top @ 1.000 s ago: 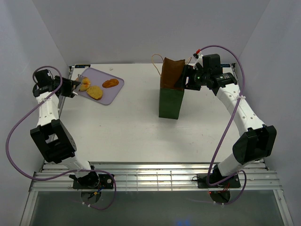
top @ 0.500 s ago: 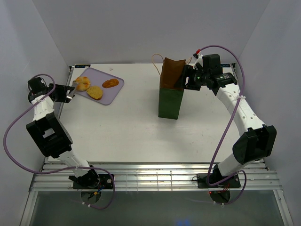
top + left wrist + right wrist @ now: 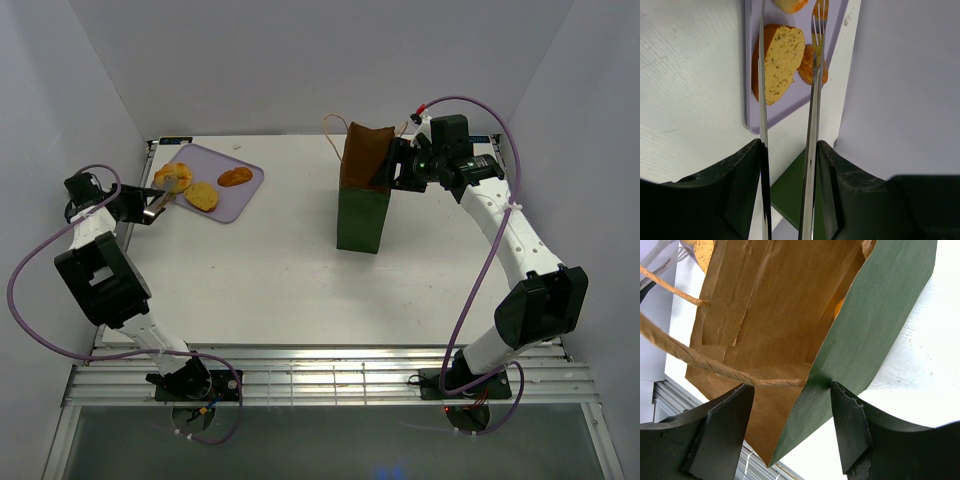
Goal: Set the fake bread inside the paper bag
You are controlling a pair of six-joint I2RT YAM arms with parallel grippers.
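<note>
Stage in hand: pick-up of one more piece. By the look of it, three of the fake bread are not yet bagged.

Holder, left: lilac plastic tray [image 3: 228, 208], upper left of the overhead frame. Contents: lumpy golden bun [image 3: 177, 177] at its left end, flat yellowish slice [image 3: 202, 196] beside it, darker brown oval [image 3: 235, 176] toward the right corner.

Holder, right: tall paper bag, dark green outside and brown kraft inside [image 3: 360, 215], upright, right of centre, well apart from the tray on the white table [image 3: 270, 270]. Contents: an orange-gold patch [image 3: 840, 307] deep inside, perhaps a pastry; too little shows to be sure.

Left gripper [image 3: 147, 204], left edge: clamped on long metal tongs [image 3: 810, 165], whose blades stand apart. In the wrist view the blades bracket the lumpy bun; contact cannot be told.

Right gripper [image 3: 398, 165], upper right: fingers spread to either side of the bag's rim by a tan string handle [image 3: 715, 367]. Whether they nip the paper cannot be told.

Next move, as judged: squeeze the tongs on the bun firmly enough that the lumpy piece does not slip. Then lift clear of the tray, carry rightward across the frame, and release above the bag's mouth while the rim is steadied.
</note>
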